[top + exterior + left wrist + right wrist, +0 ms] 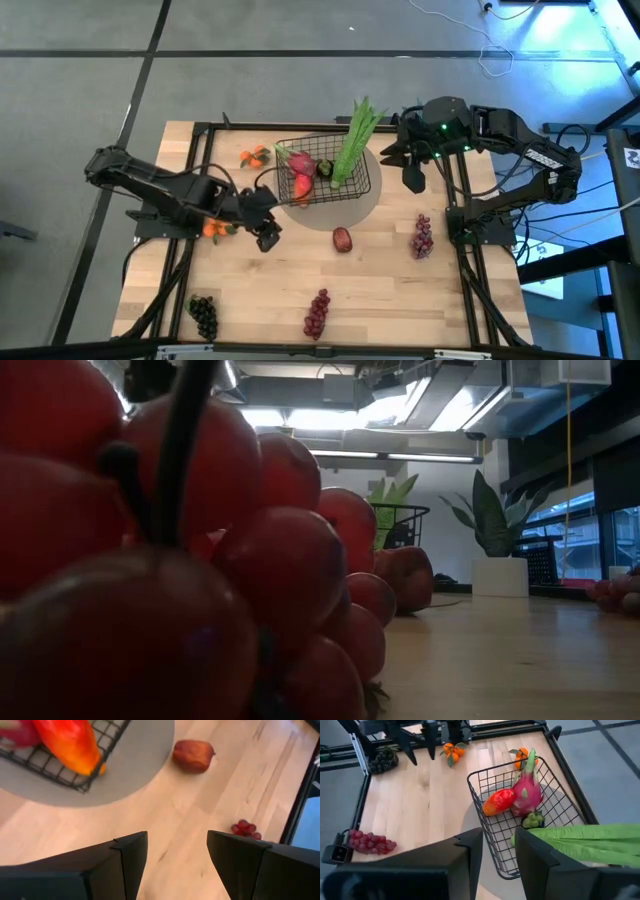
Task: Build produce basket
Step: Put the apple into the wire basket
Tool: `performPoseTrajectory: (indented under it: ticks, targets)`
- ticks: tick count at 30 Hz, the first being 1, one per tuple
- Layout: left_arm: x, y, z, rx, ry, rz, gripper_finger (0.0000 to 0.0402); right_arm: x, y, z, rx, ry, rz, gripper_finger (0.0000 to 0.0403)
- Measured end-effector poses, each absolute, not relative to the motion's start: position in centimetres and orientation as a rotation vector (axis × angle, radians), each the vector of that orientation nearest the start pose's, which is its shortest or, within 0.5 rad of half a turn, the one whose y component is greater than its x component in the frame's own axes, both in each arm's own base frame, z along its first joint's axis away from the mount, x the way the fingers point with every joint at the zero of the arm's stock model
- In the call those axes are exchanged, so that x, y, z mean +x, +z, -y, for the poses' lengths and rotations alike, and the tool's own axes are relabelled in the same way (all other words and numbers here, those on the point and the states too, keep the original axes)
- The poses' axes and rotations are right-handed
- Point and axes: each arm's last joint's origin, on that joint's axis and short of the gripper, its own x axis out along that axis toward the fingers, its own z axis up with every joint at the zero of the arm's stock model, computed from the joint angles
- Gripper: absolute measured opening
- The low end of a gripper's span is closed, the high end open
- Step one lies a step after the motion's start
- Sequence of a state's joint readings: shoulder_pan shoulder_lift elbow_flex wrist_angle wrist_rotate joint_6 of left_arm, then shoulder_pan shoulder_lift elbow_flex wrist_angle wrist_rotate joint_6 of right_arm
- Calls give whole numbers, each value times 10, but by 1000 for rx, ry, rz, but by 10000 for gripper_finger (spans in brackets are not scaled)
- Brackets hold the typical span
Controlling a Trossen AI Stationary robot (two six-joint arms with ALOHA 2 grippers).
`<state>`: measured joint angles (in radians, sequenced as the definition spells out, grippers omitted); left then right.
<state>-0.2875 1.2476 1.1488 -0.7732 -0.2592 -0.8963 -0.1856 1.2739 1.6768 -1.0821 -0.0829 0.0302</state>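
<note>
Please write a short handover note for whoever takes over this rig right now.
Left gripper: open, empty, near the basket's front left corner.
Right gripper: open, empty, beside the basket's right side.
Done: mango, dragon fruit, leafy stalk and a small green fruit are in the basket.
Left: red fruit, three grape bunches, two orange clusters.

Your low view: dim, backlit by ceiling lights (300, 418); near red grapes (150, 560) blurred. Overhead evenly lit.
</note>
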Motion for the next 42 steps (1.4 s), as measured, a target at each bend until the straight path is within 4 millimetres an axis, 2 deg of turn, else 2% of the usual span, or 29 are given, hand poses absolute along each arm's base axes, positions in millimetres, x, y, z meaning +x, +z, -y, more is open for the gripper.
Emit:
performPoseTrajectory:
  ticks: [8,13,21,28,37,42]
  targets:
    - [235,316,76,-611,338,-777,194,217,444,29,429,-43,-707,103]
    - [234,316,80,-598,330,-775,194,225,434,13,554,-117,-798,103]
    - [233,316,80,-574,367,-751,194,263,399,-14,705,-323,-973,103]
    - [233,315,77,-510,401,-740,194,298,363,-40,748,-335,-1148,103]
    - [231,314,75,-354,379,-770,194,329,323,-51,867,-427,-1289,103]
    - [231,314,75,-292,349,-783,194,340,306,-56,916,-386,-1386,103]
